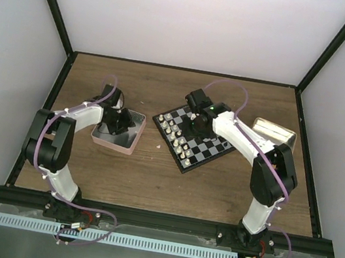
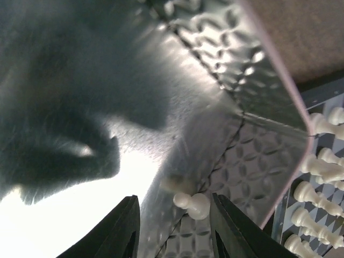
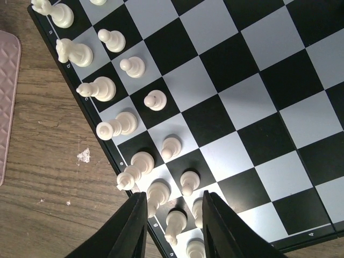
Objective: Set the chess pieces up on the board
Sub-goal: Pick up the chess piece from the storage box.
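Note:
The board [image 1: 212,150] lies at centre right, turned like a diamond. Cream-white chess pieces [image 1: 175,133] stand in two rows along its left side. In the right wrist view these pieces [image 3: 102,88] line the board [image 3: 258,102] edge. My right gripper [image 3: 173,196] hovers open over the near end of the rows, gripping nothing; from above it [image 1: 197,125] hangs over the board's middle. My left gripper [image 1: 117,123] reaches into the pink tray [image 1: 134,137]. It [image 2: 173,207] is open around a white pawn [image 2: 192,204] lying on its side on the silvery floor, close to the right finger.
A tan box [image 1: 275,129] with a silvery inside sits right of the board. The tray's pink rim [image 2: 279,80] and embossed wall rise just right of the left fingers, with the board's white pieces [image 2: 317,177] beyond it. The pink tray's edge [image 3: 8,97] also shows left of the board.

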Robot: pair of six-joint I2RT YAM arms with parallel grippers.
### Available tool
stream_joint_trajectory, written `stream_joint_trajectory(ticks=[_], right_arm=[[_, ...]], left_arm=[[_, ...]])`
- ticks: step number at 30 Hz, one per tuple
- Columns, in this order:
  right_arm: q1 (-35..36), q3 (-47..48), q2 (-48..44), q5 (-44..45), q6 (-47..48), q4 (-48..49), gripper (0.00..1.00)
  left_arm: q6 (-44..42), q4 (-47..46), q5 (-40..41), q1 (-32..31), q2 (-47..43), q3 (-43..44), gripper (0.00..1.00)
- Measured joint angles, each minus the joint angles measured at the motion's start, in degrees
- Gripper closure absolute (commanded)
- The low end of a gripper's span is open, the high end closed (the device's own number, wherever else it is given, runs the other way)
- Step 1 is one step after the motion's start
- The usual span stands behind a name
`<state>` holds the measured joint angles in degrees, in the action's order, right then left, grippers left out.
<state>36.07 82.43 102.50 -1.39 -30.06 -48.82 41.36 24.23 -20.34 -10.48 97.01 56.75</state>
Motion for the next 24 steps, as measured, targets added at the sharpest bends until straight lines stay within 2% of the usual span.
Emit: stream_joint_trajectory(ticks=[7, 13, 24], right_arm=[[0.00, 0.13, 0.00, -0.02, -0.22, 0.00, 0.72], [0.00, 0.13, 0.00, -0.02, -0.46, 0.00, 0.73], [0.00, 0.13, 0.00, 0.22, -0.48, 0.20, 0.74]], left_arm=[[12.79, -5.66, -3.76, 0.00, 0.48, -5.97, 0.67], [23.96, -13.11, -6.60, 0.07, 0.31, -9.01, 0.67], [32.06, -16.44, -8.26, 0.07, 1.36, -9.62, 0.71]])
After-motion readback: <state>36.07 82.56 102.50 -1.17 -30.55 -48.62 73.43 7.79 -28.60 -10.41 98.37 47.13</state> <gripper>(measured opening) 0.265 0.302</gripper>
